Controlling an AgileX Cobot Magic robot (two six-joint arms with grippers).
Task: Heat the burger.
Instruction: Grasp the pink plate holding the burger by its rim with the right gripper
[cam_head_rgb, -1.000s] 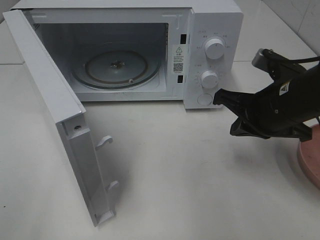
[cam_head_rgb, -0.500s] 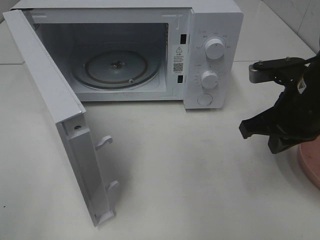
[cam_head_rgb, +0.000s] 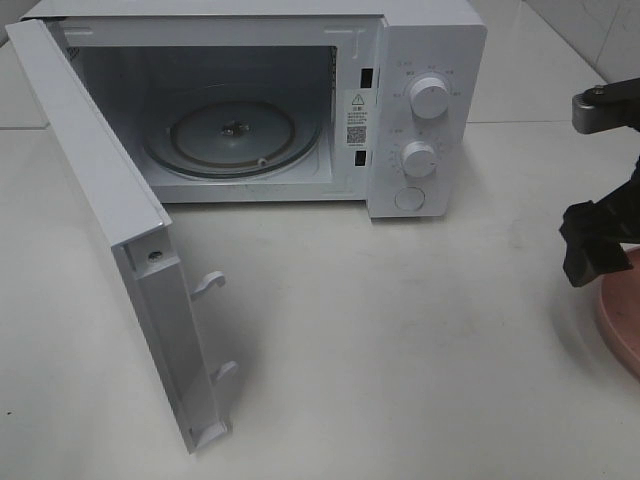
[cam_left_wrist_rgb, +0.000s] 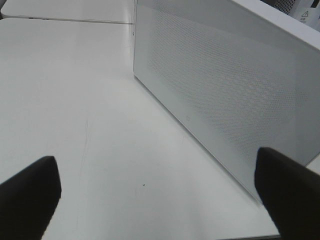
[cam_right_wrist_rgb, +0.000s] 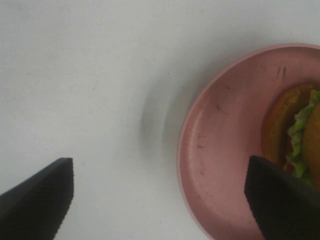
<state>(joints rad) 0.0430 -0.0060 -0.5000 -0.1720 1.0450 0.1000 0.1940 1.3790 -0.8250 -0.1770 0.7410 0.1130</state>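
Observation:
The burger (cam_right_wrist_rgb: 296, 134) lies on a round pink plate (cam_right_wrist_rgb: 220, 150); only its golden bun edge and green lettuce show in the right wrist view, cut off by the frame edge. My right gripper (cam_right_wrist_rgb: 160, 200) hovers open above the plate's near rim and the white table, holding nothing. In the high view the right gripper (cam_head_rgb: 592, 248) hangs at the far right over the plate (cam_head_rgb: 622, 322); the burger is out of that view. My left gripper (cam_left_wrist_rgb: 157, 195) is open and empty, low over the table beside the microwave door (cam_left_wrist_rgb: 225, 85).
The white microwave (cam_head_rgb: 425, 60) stands at the back, its door (cam_head_rgb: 110, 230) swung wide open toward the front left. Its glass turntable (cam_head_rgb: 232, 135) is bare. White tabletop (cam_head_rgb: 400, 340) stretches between the microwave and the plate.
My right gripper has pulled away from the microwave's front panel, swung right over the pink plate and stayed open. The left gripper has not moved.

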